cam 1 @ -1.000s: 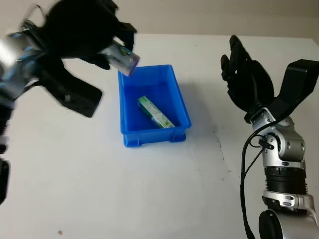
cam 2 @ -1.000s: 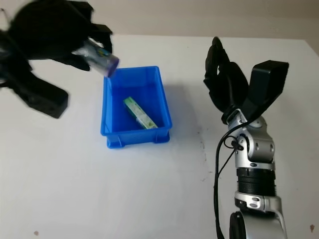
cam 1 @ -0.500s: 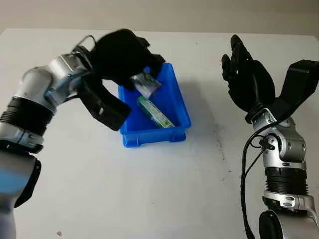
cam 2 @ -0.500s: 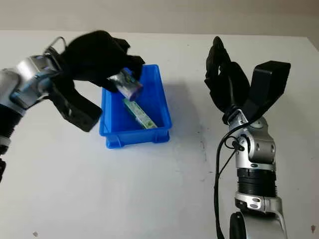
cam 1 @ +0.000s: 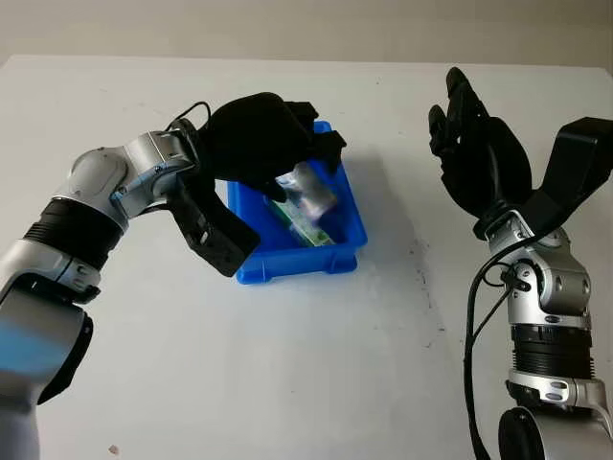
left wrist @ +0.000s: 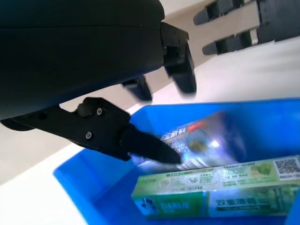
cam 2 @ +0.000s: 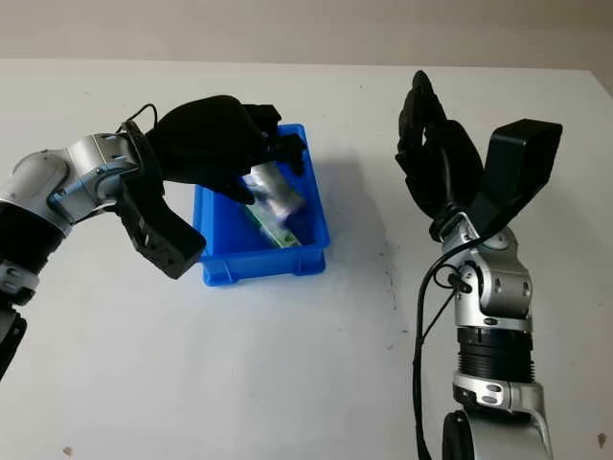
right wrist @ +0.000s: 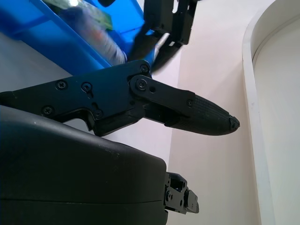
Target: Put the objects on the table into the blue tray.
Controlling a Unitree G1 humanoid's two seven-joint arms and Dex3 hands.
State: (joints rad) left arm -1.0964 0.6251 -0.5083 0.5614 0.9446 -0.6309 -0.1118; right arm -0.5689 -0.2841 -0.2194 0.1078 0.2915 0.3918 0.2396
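The left hand (cam 1: 259, 144) hung over the blue tray (cam 1: 350, 230), above its far-left part, and the silvery tube (cam 1: 308, 190) sat right at its fingertips, just under and beside them, over the tray's middle. Whether the fingers still pinched it or had let it go could not be told: in the left wrist view one black finger (left wrist: 140, 143) lay against the tube's label, while the other fingers stood clear above the tray's far wall. The tube was blurred in every view.

Its long axis ran slantwise, from the tray's far-left toward its near-right side, tilted with the near end lower. Beneath it lay the green box (cam 1: 305, 227), flat on the tray floor, its length on much the same diagonal, reaching toward the near-right corner.

The left wrist view gave what the head views could not: the printing on the tube (left wrist: 199, 145) and the long face of the green box (left wrist: 220, 194), with the tube resting just above the box's upper edge.

The right hand (cam 1: 479, 158) was raised over the right side of the tabletop, well apart from the tray, open and holding nothing.
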